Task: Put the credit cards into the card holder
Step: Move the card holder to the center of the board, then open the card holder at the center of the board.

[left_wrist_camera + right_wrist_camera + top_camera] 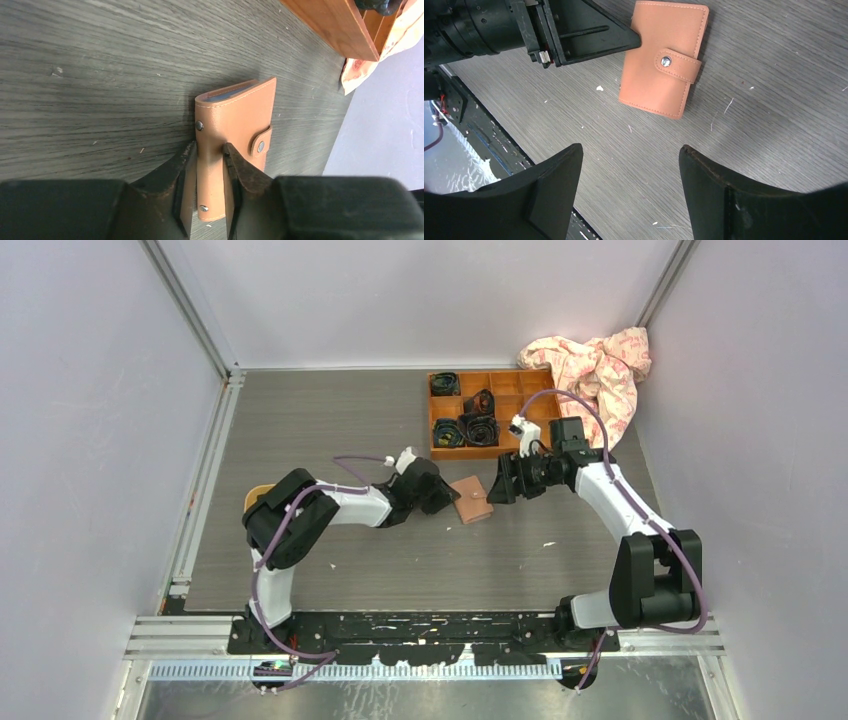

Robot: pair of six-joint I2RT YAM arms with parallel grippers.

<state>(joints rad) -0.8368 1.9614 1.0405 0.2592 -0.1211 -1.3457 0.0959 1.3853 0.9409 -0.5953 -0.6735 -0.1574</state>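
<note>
The left tool point(209, 146) clamps one edge of the salmon-pink card holder point(235, 125) (snap tab fastened), which rests mid-surface point(330, 430) near the wooden box point(508, 408). The right tool point(631, 150) hangs just beside it, jaws spread, holding nothing.

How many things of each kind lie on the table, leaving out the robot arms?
Salmon-pink leather folding wallet: 1
Orange-brown wooden compartment box: 1
Dark rolled items inside that box: 4
Crumpled white cloth with pink pattern: 1
Yellowish thing mostly hidden behind left arm: 1
Credit cards in view: 0
Total: 8
</note>
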